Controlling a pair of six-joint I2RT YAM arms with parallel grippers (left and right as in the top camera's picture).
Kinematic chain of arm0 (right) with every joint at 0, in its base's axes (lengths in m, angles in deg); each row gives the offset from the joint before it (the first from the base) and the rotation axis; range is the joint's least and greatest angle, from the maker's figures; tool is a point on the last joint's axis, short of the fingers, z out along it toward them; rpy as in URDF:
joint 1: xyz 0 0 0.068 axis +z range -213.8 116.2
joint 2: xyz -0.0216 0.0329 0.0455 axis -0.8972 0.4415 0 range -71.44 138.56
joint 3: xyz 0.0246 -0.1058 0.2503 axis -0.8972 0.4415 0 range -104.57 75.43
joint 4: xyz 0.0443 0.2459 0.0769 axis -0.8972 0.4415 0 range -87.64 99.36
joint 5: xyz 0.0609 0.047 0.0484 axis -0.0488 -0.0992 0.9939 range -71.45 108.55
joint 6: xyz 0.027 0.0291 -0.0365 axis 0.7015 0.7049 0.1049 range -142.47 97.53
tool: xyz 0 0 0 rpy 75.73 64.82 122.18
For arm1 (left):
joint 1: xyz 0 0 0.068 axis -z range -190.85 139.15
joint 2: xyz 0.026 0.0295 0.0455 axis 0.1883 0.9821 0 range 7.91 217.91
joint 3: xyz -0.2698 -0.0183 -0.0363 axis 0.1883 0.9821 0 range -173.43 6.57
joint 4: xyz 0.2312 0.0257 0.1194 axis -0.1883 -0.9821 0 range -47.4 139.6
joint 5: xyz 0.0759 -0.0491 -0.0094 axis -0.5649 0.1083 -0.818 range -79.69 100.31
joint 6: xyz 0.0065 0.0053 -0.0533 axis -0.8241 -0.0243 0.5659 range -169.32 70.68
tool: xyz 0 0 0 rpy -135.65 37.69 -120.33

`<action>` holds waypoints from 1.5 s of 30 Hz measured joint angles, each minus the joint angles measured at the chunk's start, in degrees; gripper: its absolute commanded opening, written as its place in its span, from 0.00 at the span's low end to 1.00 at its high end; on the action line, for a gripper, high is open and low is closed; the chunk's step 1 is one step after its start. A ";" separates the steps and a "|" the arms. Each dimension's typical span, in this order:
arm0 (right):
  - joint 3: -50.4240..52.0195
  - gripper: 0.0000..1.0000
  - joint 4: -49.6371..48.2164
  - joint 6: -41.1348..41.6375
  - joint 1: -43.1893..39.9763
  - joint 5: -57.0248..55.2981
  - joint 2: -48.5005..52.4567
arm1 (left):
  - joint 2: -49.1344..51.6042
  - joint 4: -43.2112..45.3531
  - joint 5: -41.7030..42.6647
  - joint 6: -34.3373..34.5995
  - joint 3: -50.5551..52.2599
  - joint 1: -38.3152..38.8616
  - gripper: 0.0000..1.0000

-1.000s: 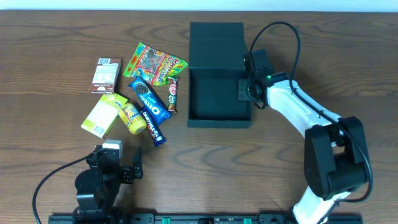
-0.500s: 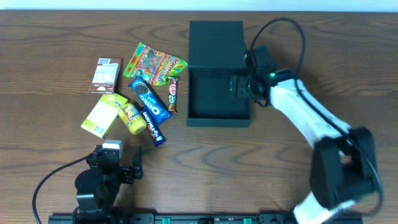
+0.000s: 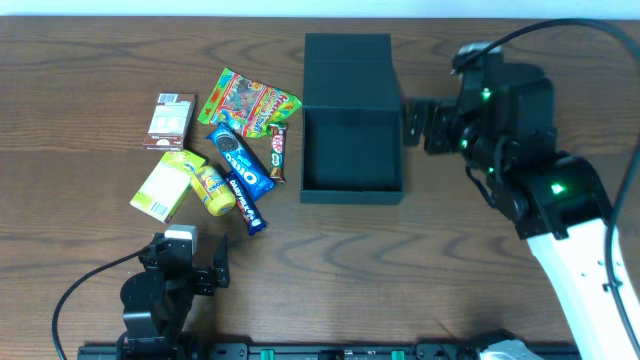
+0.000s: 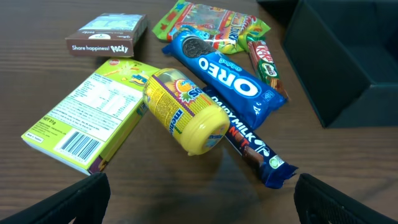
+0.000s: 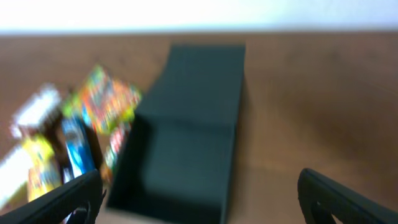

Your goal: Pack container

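Note:
The container, a dark teal box, stands open at the table's middle with its flap lid laid back and bare floor showing inside. In the blurred right wrist view the container lies below and ahead. My right gripper hovers open just right of the box, holding nothing. Left of the box lie snack packs: an Oreo pack, a yellow tube, a Dairy Milk bar and a KitKat. My left gripper stays open near the front edge, short of them.
A brown Pocky box, a gummy bag and a yellow-green carton make up the rest of the snack cluster. The right arm spans the right side of the table. Bare wood lies in front of the box.
My right gripper, shut at the container's right wall a second ago, has opened, lifted and drawn back to the right. The left arm and the snacks have not moved.

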 measured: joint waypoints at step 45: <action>0.66 0.99 -15.13 -17.18 -3.80 7.74 15.65 | 76.94 21.92 21.94 21.99 -44.04 0.00 0.96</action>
